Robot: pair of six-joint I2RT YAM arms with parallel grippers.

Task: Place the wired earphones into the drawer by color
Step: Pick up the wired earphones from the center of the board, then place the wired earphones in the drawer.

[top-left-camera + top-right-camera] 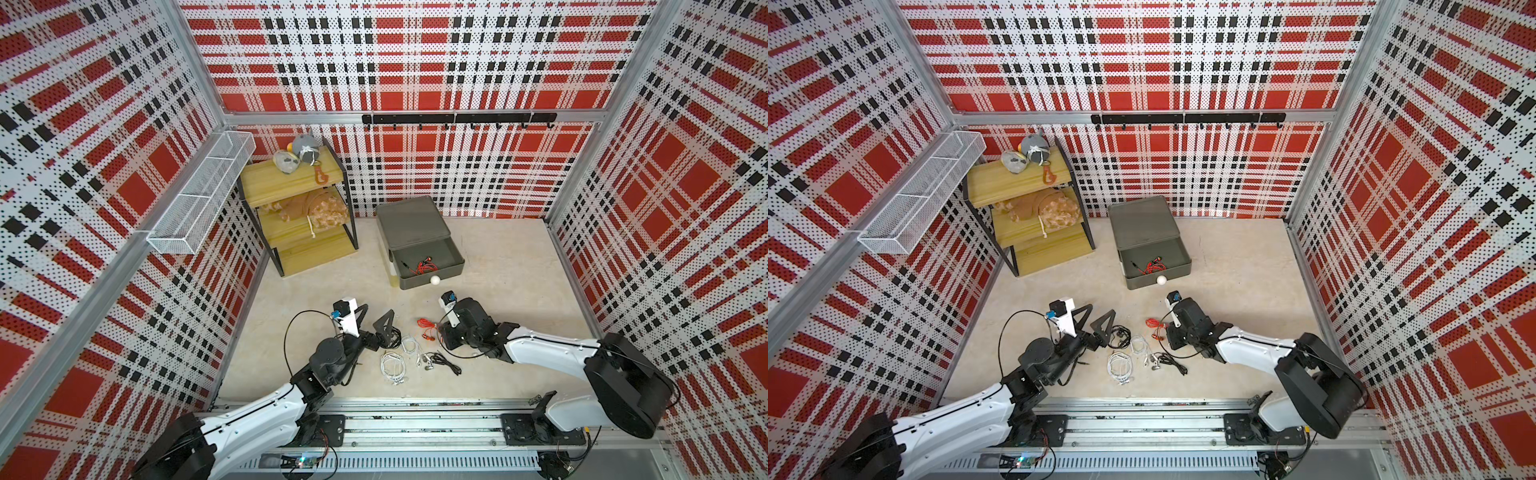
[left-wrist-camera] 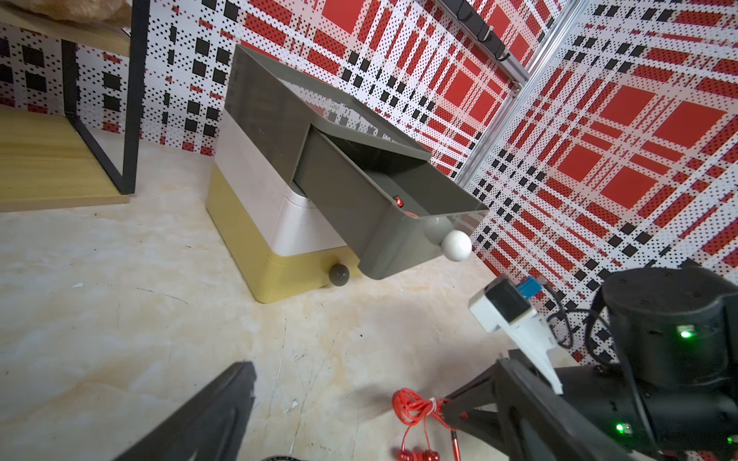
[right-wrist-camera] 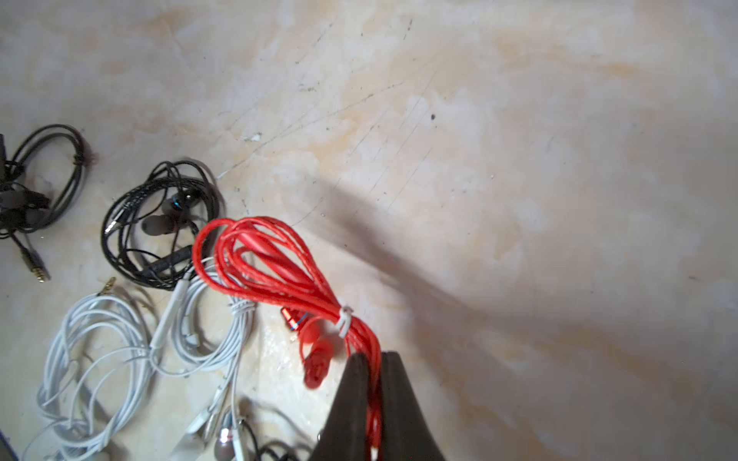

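Red earphones (image 3: 319, 297): two, one in drawer (image 1: 457, 262), one in right hand (image 3: 371, 357)

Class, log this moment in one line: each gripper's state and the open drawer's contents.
left gripper: open, empty | right gripper: shut on red earphones | grey drawer: open, another red pair inside

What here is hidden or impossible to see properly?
- Right claw gripping the red coiled earphones: in both top views its own wrist covers the tips.
- Open grey plastic drawer: in the left wrist view its wall hides most of the contents.
- White coiled earphones: cut off by the right wrist picture's edge.
- Closed yellow bottom drawer: contents unseen.
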